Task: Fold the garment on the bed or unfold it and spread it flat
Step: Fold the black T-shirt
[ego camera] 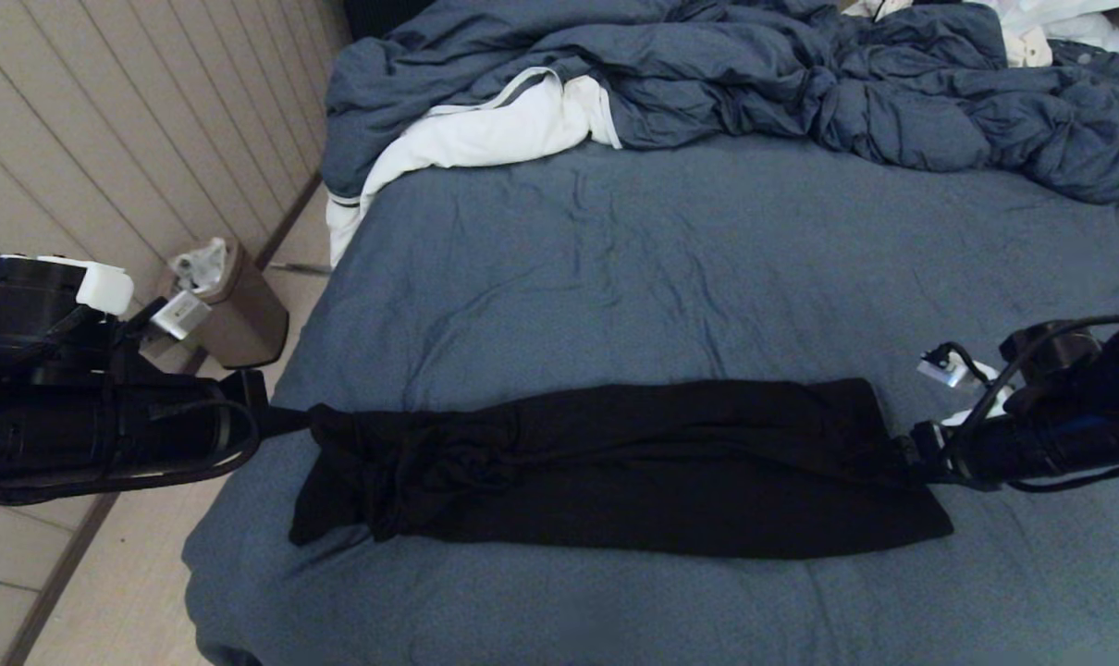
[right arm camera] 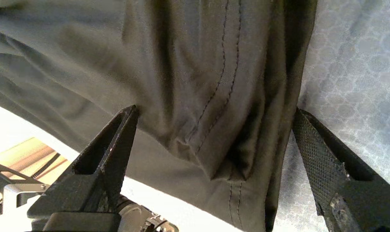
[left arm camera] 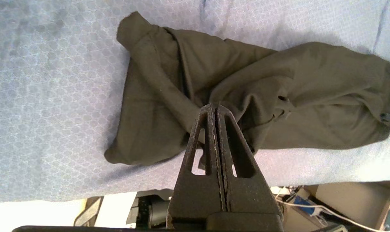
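Observation:
The garment (ego camera: 633, 467) is a black T-shirt showing plain black, lying as a long folded band across the near part of the bed (ego camera: 661, 277). Its print is hidden. My left gripper (ego camera: 291, 421) is at the band's bunched left end, shut on nothing above the cloth (left arm camera: 169, 96), with both fingers pressed together at the tip (left arm camera: 214, 108). My right gripper (ego camera: 906, 453) is at the band's right end. It is open, its fingers (right arm camera: 117, 135) spread wide on either side of the stitched hem (right arm camera: 220, 96), which hangs between them.
A crumpled blue-grey duvet (ego camera: 800, 83) and a white cloth with a grey-striped edge (ego camera: 485, 129) lie at the far end of the bed. A brown bin (ego camera: 240, 310) stands on the floor by the panelled wall, beyond the bed's left edge near my left arm.

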### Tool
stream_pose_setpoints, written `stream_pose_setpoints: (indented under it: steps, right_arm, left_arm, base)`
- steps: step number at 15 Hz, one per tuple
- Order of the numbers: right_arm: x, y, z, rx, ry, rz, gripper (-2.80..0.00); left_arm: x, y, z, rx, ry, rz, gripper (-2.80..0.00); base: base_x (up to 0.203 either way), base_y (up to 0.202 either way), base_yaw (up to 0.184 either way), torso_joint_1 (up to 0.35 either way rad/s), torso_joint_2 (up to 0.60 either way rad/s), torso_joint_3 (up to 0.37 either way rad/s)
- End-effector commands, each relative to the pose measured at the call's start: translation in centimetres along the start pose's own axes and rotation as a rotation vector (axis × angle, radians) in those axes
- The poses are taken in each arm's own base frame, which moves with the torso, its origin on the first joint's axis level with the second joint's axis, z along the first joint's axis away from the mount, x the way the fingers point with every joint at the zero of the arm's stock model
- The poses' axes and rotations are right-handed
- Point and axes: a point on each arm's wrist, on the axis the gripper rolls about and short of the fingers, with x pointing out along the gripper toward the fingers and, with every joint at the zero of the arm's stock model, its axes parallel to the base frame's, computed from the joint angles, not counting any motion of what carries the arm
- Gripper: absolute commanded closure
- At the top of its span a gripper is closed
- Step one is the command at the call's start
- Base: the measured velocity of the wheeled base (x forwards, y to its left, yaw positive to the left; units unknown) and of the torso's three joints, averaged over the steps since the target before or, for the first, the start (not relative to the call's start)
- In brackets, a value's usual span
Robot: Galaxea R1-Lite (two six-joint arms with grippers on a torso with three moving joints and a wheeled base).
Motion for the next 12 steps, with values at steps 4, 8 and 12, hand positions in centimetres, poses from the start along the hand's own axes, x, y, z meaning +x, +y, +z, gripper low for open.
stream_pose_setpoints:
  steps: [4,8,12]
  right_arm:
    - [1.7,0.4,-0.3,-0.036,-0.008,0.019,-2.8]
    - [2.2,1.1,-0.2,-0.033,-0.002,0.035,0.0]
    - [2.1,1.4,-0.1,-0.038,-0.015,0.034,-2.8]
  left_arm:
    - [0.1,0.0,-0.1,-0.002,0.006,0.001,0.0]
    - [0.4,0.1,-0.1,-0.004,0.012,0.004,0.0]
    - [0.4,0.1,-0.1,-0.005,0.012,0.004,0.0]
  base:
    - [0.0,0.0,0.0,0.0,0.0,0.0]
    - [0.0,0.0,0.0,0.0,0.0,0.0]
    - [0.0,0.0,0.0,0.0,0.0,0.0]
